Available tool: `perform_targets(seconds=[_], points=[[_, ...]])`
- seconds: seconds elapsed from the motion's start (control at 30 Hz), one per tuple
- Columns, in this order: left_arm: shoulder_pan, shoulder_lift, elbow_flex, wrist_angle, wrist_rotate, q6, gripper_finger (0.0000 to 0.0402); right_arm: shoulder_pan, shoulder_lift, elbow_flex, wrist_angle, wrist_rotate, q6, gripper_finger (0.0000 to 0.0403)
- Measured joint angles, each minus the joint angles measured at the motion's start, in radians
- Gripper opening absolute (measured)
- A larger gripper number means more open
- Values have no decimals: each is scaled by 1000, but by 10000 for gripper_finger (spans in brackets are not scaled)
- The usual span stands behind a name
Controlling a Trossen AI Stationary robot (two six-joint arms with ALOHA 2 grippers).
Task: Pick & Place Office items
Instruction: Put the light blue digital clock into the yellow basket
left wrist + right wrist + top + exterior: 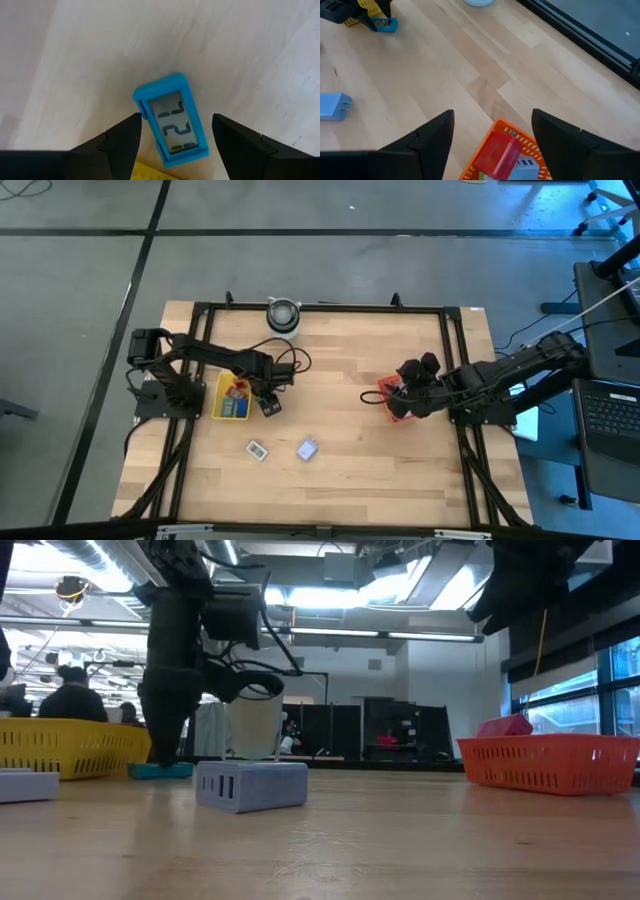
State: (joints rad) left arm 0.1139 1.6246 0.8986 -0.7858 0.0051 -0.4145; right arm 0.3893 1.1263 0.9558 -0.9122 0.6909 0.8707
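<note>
High view | two trays (231, 396) | three loose items (307, 448) | both end effectors (268, 402) part open, empty

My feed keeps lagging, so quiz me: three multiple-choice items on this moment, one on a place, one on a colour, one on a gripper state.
1. Where is the blue clock?
A. in the orange tray
B. on the table between the left gripper's fingers
C. beside the grey cylinder

2. What colour is the top item in the orange tray?
A. red
B. green
C. white

3. The left gripper is:
A. shut on the clock
B. out of view
C. open

Answers: 1 B, left wrist view shows the clock flat on the wood; 2 A, red piece on top; 3 C, gaps show either side of the clock.
</note>
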Motion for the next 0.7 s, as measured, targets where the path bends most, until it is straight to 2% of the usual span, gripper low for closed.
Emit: perform_targets(seconds=[0.43,0.7], points=[[-1,57,1,16,15,-21,235,21,31,0,0,27,-1,268],[0,56,0,13,11,-21,183,20,86,-1,1,27,0,268]])
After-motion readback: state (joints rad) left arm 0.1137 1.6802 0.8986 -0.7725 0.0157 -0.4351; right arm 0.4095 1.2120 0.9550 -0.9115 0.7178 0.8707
